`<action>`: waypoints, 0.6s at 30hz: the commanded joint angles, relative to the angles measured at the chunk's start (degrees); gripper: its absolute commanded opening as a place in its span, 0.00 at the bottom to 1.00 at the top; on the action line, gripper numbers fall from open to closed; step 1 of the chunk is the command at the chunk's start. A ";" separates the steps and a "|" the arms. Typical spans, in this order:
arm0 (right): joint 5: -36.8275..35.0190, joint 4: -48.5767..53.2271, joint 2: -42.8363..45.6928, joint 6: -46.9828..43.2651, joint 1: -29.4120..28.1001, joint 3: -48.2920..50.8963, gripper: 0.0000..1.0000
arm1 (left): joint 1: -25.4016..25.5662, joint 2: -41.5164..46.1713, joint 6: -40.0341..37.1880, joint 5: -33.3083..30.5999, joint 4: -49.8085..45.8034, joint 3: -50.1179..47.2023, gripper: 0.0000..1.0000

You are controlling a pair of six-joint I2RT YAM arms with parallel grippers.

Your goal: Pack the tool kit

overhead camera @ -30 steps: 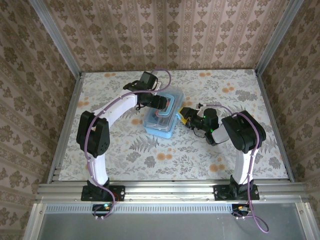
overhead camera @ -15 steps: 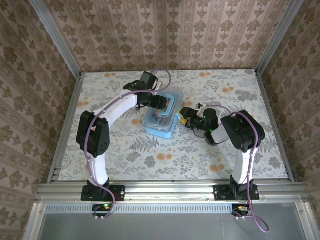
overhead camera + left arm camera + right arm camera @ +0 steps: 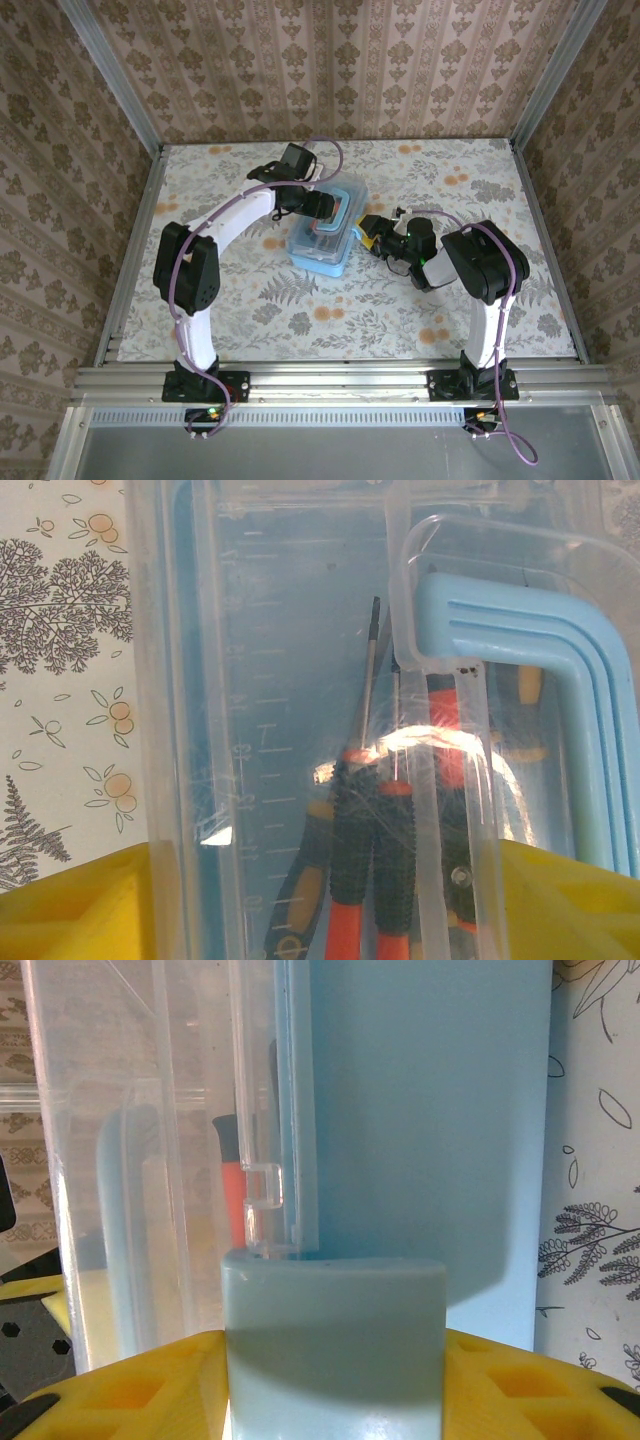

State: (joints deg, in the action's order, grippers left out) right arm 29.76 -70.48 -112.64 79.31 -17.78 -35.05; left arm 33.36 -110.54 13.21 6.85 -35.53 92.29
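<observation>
Almost nothing has shifted across the last second: both arms sit in the same poses around the case, and only the right gripper has opened a hair. That reads as a hold on the work, not a fresh reach.

On the left, the left end effector [image 3: 328,207] hangs over the far end of the tool kit case [image 3: 322,242], which lies near the middle of the counter [image 3: 250,300]. In the left wrist view its yellow fingers [image 3: 70,905] stand wide apart at the lower corners, with the case between them. Whether they pinch it or merely bracket it, I cannot tell.

Through the clear lid [image 3: 440,550] the screwdrivers [image 3: 375,880] lie inside the case, orange-and-black handles nearest the camera and shafts pointing away. The blue handle [image 3: 520,650] sits to their right.

On the right, the right end effector [image 3: 372,234] meets the case's right side. In its wrist view a pale-blue latch [image 3: 335,1350] fills the gap between the yellow fingers [image 3: 130,1390], so the jaws look closed onto it at about half width.

My judgement is that the tools are stowed and that securing the lid is what remains. With so little motion, the latch probably has not snapped home yet.
</observation>
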 commanded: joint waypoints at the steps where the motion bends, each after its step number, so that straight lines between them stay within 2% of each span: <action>1: -1.72 2.26 -1.81 -0.25 -0.54 0.59 0.54 | 1.53 -5.86 1.73 5.20 -9.29 -3.85 0.43; 18: -0.85 1.78 -1.93 -0.47 -0.57 0.34 0.59 | 1.53 -5.80 1.64 5.55 -9.12 -3.91 0.43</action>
State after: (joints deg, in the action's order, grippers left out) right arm 29.76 -70.57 -113.45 79.48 -17.78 -35.03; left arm 33.82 -110.54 13.23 6.15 -35.46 92.29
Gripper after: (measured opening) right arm 0.585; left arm 0.728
